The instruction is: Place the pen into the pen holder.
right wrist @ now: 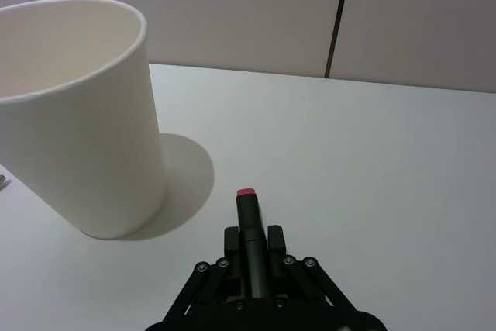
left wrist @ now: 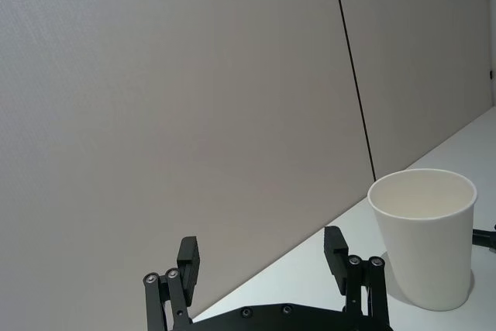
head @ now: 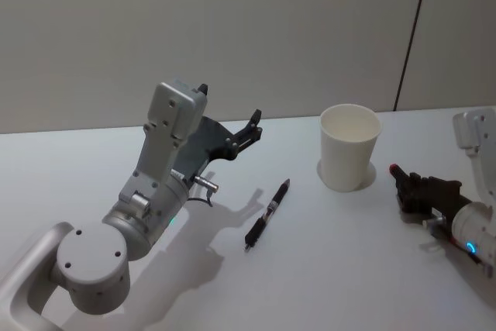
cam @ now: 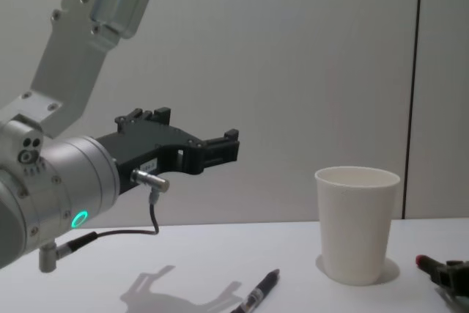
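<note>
In the head view, the left gripper [head: 231, 110] is at middle left, above the table [head: 325, 277]. Its fingers are spread wide with nothing between them. The pen [head: 267, 224] lies flat on the table at lower centre, aslant, well clear of that gripper and to the lower left of the cup [head: 350, 153]. The cup stands upright right of centre. At the right edge, low over the table, the right gripper [head: 403, 182] is clenched on a dark stick [head: 395, 170] with a red tip. The tip points toward the cup, near it but apart.

In the left wrist view, two black fingers [left wrist: 189, 260] rise from the bottom edge, set wide apart with nothing between them. The cup [left wrist: 425, 238] stands at lower right on the table, with the grey wall [left wrist: 194, 98] behind it.

In the right wrist view, the right gripper sits at bottom centre, closed tight on the stick [right wrist: 249, 226]. The red tip lies over bare table, just right of the cup's shadow. The cup [right wrist: 85, 137] is upright at upper left.

In the chest view, the left gripper [cam: 194, 128] is at middle left, high over the table and open. The pen [cam: 258, 295] lies at bottom centre, below it and slightly to its right. The cup [cam: 356, 225] stands right of centre. The stick's red tip [cam: 421, 260] shows at the lower right edge, beside the cup and not touching it.
</note>
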`<state>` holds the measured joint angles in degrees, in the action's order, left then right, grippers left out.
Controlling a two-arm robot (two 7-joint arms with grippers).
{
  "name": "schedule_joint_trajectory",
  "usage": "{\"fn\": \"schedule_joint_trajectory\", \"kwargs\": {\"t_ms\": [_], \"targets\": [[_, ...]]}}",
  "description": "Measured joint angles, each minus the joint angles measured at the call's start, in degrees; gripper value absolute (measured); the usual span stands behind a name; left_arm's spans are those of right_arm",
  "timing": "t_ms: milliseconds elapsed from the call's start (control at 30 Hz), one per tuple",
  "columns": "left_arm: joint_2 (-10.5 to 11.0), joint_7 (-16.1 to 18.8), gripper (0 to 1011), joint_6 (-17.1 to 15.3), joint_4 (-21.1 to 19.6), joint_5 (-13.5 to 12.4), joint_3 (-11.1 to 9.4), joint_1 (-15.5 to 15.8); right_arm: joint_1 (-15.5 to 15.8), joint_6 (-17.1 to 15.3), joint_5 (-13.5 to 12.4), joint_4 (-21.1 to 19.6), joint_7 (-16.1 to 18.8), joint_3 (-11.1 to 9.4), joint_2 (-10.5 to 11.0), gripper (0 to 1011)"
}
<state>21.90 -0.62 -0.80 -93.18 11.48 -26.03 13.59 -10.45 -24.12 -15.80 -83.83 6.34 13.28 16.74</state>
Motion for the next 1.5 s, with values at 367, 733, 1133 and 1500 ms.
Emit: {"fn": "schedule_joint_trajectory", "kwargs": {"t_ms": [367, 733, 1133, 1500], "targets": [[0.0, 0.0, 1001, 0.0, 0.0, 0.0, 0.0, 0.0, 0.0, 0.0, 0.0, 0.0, 0.0, 0.0, 0.0, 196], [0.0, 0.0, 1001, 0.0, 0.0, 0.0, 0.0, 0.0, 0.3, 1.3, -0.1, -1.1, 0.3, 0.1, -0.1, 196], [0.0, 0.0, 1001, 0.0, 0.0, 0.0, 0.0, 0.0, 0.7, 5.5, -0.7, -6.0, 0.3, -0.4, 0.2, 195], [0.0, 0.0, 1001, 0.0, 0.0, 0.0, 0.0, 0.0, 1.2, 10.3, -1.0, -12.1, 0.2, -1.1, 0.8, 195]]}}
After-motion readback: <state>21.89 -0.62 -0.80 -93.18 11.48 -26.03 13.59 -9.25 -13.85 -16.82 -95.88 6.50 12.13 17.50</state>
